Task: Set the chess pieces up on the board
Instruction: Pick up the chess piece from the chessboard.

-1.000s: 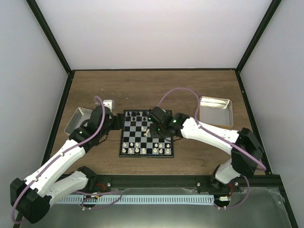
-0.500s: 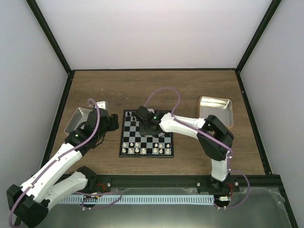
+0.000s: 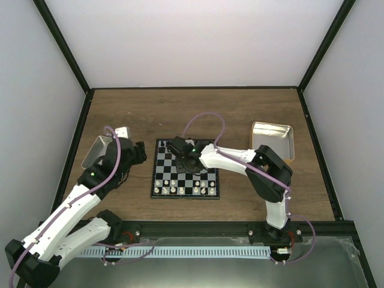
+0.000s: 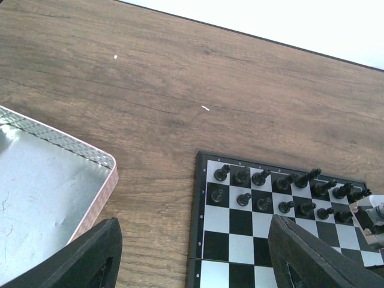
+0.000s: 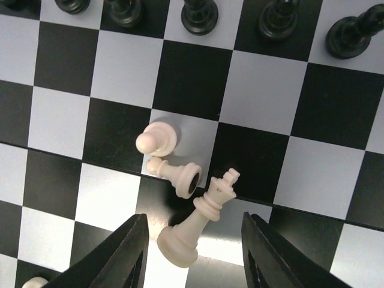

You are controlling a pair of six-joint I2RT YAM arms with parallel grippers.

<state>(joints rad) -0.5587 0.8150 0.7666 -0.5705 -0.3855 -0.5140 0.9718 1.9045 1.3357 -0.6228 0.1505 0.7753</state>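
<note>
So the right tool (image 5: pixel 193 246) is hanging low over the middle of the board (image 3: pixel 171 175), jaws apart and not gripping anything. Between its fingers a cream king (image 5: pixel 195 231) lies tipped over on the board. There's a fallen pawn (image 5: pixel 177 174) just beside it, and an upright pawn (image 5: pixel 155 139) right next to that one. The black pieces (image 4: pixel 243 198) fill the two rows at the board's far edge, and the cream pieces (image 3: pixel 174 189) stand along its near edge. The left tool (image 4: pixel 193 240) hovers off the board's left side over the counter (image 4: pixel 150 90), spread wide and holding nothing. A tin tray (image 4: pixel 36 180) sits further left of the board.
</note>
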